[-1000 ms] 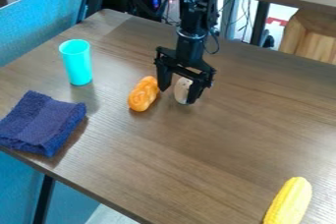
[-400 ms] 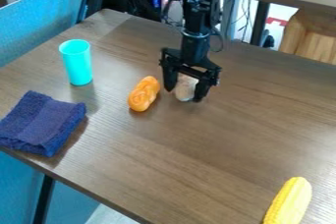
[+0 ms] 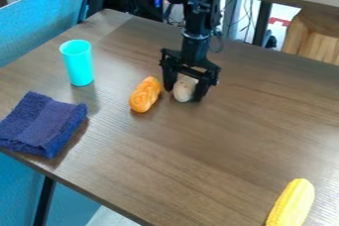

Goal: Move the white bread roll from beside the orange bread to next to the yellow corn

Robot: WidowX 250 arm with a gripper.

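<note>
Because the gripper (image 3: 183,94) points down, its span frames a pale oval object (image 3: 184,90)

Open or gripping: open. Just beside it lies braided bread (image 3: 145,94); farther, a turquoise cup (image 3: 78,63) stands upright, then a folded navy towel (image 3: 42,125), then yellow corn (image 3: 292,203).

Claw (image 3: 183,95) around pale rounded object (image 3: 185,87) on tabletop (image 3: 179,145) | orange twisted roll (image 3: 144,94) just beside | turquoise cup (image 3: 79,65) upright | folded navy cloth (image 3: 43,125), left | yellow corn (image 3: 292,204), lower right
</note>
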